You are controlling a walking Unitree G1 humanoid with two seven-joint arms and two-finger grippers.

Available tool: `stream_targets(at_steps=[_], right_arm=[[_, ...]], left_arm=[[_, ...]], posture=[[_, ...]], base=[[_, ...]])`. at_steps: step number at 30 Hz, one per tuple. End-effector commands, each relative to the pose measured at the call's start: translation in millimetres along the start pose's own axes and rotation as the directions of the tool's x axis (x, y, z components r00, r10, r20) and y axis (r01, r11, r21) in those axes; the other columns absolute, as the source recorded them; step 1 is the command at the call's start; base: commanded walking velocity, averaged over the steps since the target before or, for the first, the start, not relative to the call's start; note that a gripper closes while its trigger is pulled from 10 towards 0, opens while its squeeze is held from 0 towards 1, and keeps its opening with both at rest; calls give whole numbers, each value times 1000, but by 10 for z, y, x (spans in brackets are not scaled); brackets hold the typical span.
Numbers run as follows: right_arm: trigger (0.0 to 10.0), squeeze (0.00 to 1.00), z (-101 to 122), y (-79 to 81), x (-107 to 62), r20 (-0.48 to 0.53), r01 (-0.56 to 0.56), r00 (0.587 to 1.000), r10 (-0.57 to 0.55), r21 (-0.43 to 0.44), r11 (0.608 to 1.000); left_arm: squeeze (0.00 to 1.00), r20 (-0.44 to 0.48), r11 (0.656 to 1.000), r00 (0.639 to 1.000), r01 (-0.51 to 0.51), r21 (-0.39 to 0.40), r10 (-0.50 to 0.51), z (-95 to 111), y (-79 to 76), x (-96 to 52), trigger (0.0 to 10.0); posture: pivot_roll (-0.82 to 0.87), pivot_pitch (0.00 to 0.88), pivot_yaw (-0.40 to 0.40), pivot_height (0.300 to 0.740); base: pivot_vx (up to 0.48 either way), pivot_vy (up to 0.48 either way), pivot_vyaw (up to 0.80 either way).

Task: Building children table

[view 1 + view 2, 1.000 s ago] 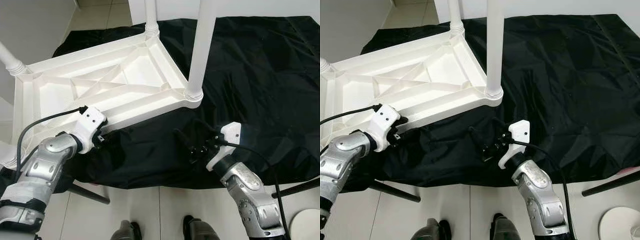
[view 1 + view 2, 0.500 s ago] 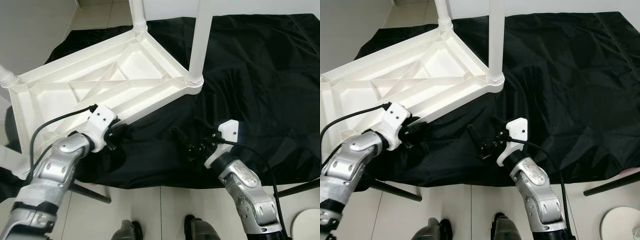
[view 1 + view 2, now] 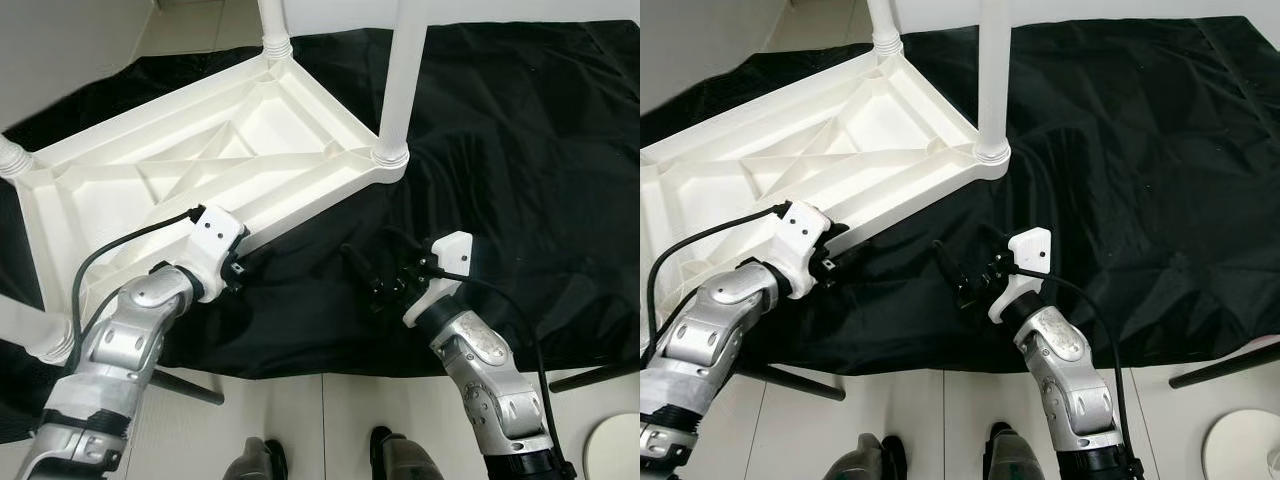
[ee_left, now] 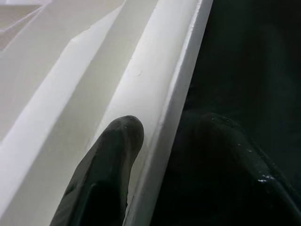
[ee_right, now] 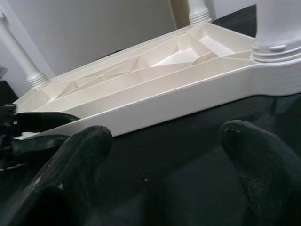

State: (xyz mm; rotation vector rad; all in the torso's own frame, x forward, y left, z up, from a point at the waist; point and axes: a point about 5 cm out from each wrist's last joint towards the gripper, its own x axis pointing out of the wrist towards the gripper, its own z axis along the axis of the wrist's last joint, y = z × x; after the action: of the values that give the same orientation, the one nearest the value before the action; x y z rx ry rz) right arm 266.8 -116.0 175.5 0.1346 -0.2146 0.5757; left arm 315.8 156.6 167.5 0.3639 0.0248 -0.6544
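Note:
A white plastic children's table lies upside down on a black cloth. Legs stand up from its corners: one at the near right, one at the far corner and one at the left. My left gripper is open astride the table's near rim; in the left wrist view one finger lies inside the rim and the other outside, against the cloth. My right gripper hovers open over the cloth just in front of the rim, nothing between its fingers.
The cloth ends at pale floor tiles near my feet. Dark rods slant out from under the cloth at the lower left and lower right. A round white object sits on the floor at the right.
The table's near rim and my left gripper on it have shifted to the right, and the table has turned slightly. My right gripper has moved a little towards the rim.

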Motion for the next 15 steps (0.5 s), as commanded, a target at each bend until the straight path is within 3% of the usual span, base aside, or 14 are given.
stream_targets(at_steps=[1,4,7,10,15], right_arm=[[10000,0,-33,31,11,-3,-10,1000,10,7,1000],[10000,0,-25,32,80,14,-3,1000,3,-4,1000],[10000,0,-12,25,113,21,-2,1000,2,-11,1000],[10000,0,80,-2,252,59,14,998,-12,-33,999],[10000,0,154,-55,382,86,46,995,-40,-68,997]], left_arm=[[0,-9,1000,1000,-12,28,12,-33,31,-73,10000],[0,79,996,993,-89,16,88,83,142,-253,10000],[0,122,995,987,-103,-16,104,126,144,-304,10000],[0,229,988,962,-138,-71,151,228,116,-442,10000],[0,248,983,952,-169,-69,181,305,82,-527,10000]], posture=[[-55,205,139,740],[-40,197,139,740],[-35,194,130,740],[-30,191,117,740],[-20,187,102,740]], base=[[0,0,0],[0,0,0],[0,0,0],[0,0,0],[0,0,0]])
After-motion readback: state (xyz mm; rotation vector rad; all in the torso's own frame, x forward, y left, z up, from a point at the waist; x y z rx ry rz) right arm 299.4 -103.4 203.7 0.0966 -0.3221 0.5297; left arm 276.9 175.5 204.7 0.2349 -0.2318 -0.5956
